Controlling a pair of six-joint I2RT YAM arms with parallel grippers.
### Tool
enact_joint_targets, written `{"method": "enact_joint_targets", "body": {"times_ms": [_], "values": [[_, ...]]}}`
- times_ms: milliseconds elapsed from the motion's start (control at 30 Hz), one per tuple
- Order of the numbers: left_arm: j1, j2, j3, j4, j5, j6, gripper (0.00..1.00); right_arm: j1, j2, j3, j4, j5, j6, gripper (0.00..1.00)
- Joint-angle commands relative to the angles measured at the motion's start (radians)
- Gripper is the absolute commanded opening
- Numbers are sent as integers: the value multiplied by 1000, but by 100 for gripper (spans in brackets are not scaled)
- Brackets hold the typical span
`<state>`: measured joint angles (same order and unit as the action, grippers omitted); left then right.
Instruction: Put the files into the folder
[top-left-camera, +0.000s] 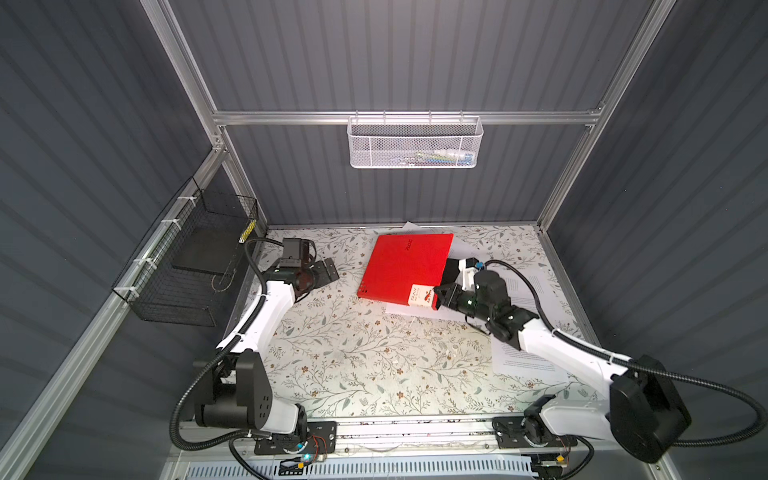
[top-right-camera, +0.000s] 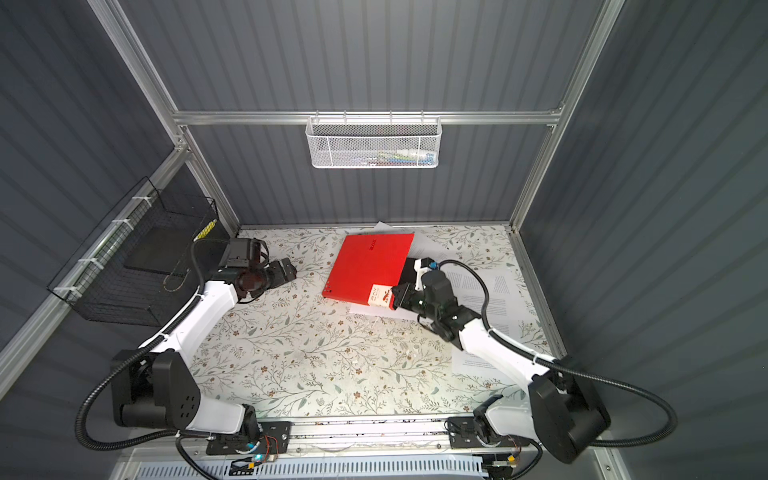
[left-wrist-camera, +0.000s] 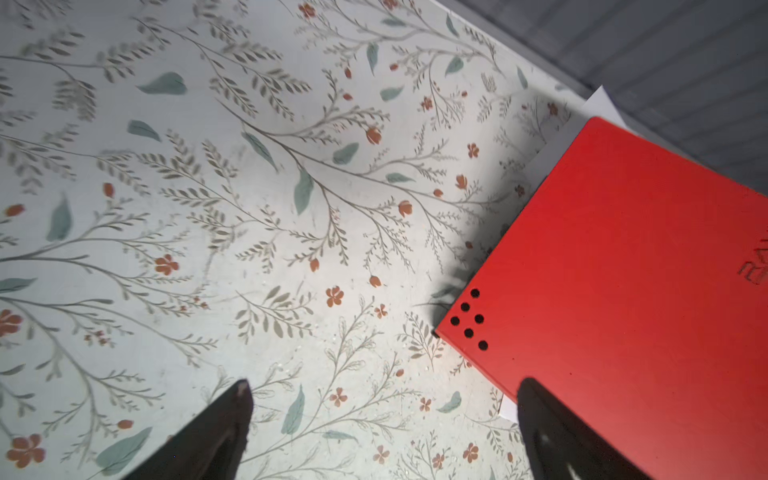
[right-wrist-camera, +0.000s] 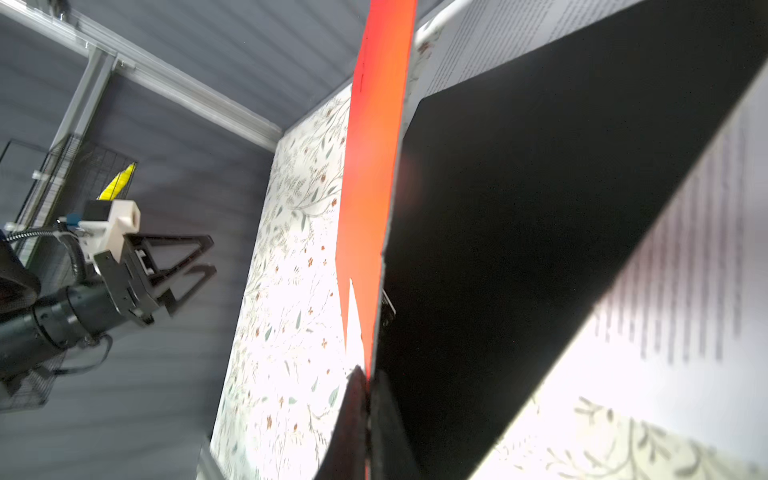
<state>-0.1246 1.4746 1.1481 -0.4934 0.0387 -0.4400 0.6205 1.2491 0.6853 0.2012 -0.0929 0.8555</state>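
**Folder** (top-left-camera: 405, 266) at the back of the table (top-left-camera: 353, 353), right of centre. The right gripper (top-left-camera: 436, 293) has its jaws clamped on the red cover at the labelled corner. In the right wrist view the cover (right-wrist-camera: 374, 166) stands off the black inside. Files (top-left-camera: 513, 363) lie loose on the table around the folder, none inside it. Several are partly hidden under the folder and the right arm, and their print is too blurred to read. The left gripper (top-left-camera: 330, 270) hangs left of the folder, jaws wide apart, with its fingers cut off by the edge of the left wrist view.

left end effector (top-left-camera: 326, 273) spread wide; right end effector (top-left-camera: 437, 294) clamped tight, arm outstretched.
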Motion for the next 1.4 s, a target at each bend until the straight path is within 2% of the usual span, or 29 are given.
{"method": "enact_joint_targets", "body": {"times_ms": [0, 67, 100, 200, 333, 400, 500, 567, 633, 733, 800, 1067, 1267, 1367], "values": [[-16, 22, -13, 15, 27, 9, 100, 124, 0, -10, 69, 270, 76, 25], [-18, 37, -10, 14, 29, 12, 100, 197, 19, 17, 38, 294, 43, 57], [-18, 42, -11, 13, 29, 12, 100, 225, 29, 43, -18, 305, 16, 69], [-18, 40, -23, 21, 30, 9, 100, 235, 10, 76, -207, 350, -21, 87], [-18, 38, -52, 35, 35, -4, 100, 200, -60, 97, -427, 376, -90, 99], [-18, 39, -66, 37, 49, -15, 100, 152, -76, 103, -487, 332, -140, 99], [-18, 28, -115, 58, 88, -37, 100, 2, -30, 99, -429, 81, -230, 99], [-21, 25, -152, 72, 122, -54, 100, -69, 52, 139, -397, -42, -314, 99], [-31, 26, -190, 100, 160, -85, 100, -110, 153, 204, -389, -112, -392, 99], [-64, 48, -244, 184, 219, -152, 100, -175, 307, 299, -362, -223, -450, 99], [-93, 85, -256, 220, 218, -190, 100, -208, 408, 367, -347, -290, -472, 99], [-116, 195, -301, 433, 283, -327, 100, -254, 695, 616, -394, -400, -534, 99], [-116, 241, -262, 442, 256, -326, 99, -263, 819, 728, -470, -400, -562, 98], [-116, 277, -226, 426, 252, -304, 96, -263, 858, 759, -488, -415, -569, 98]]}}
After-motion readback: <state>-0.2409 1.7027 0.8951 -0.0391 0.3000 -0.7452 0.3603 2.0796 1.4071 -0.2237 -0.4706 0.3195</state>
